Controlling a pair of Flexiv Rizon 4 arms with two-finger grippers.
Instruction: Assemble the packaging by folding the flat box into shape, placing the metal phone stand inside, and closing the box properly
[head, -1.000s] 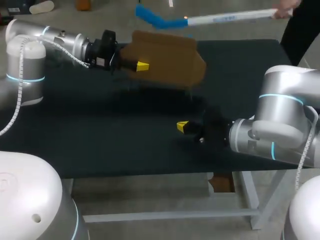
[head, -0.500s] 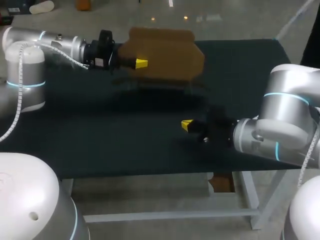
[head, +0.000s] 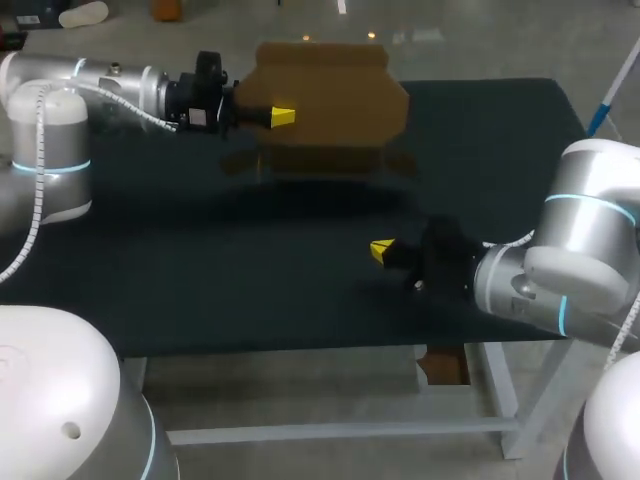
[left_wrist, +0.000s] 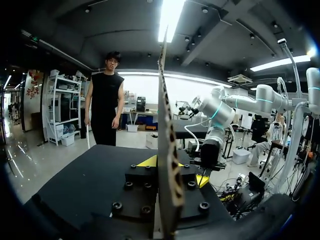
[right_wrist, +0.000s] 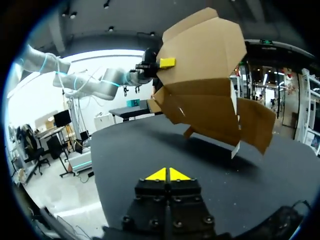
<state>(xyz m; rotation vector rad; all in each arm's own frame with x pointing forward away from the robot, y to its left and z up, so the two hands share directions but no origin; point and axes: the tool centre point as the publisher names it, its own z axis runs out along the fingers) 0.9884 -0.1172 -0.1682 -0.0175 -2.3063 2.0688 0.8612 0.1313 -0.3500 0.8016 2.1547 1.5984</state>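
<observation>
My left gripper (head: 283, 117) pinches the box (head: 335, 95) by one edge, holding it above the table's (head: 200, 260) far side, seemingly so its flaps hang free for my right gripper (head: 382, 250), tips pressed together, empty, low nearby.

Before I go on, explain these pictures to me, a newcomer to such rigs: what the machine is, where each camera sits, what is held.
This is a robot with two arms at a dark table; each arm ends in a two-fingered end effector with yellow tips. The head view looks down from above and behind. The other two pictures come from cameras on the wrists, looking out along the fingers. The left end effector is clamped on a brown cardboard box, only partly folded, holding it up near the table's far side; its wrist view shows the cardboard edge-on between the fingers. The right end effector is shut and empty, low over the table, facing the box. No metal phone stand shows.
</observation>
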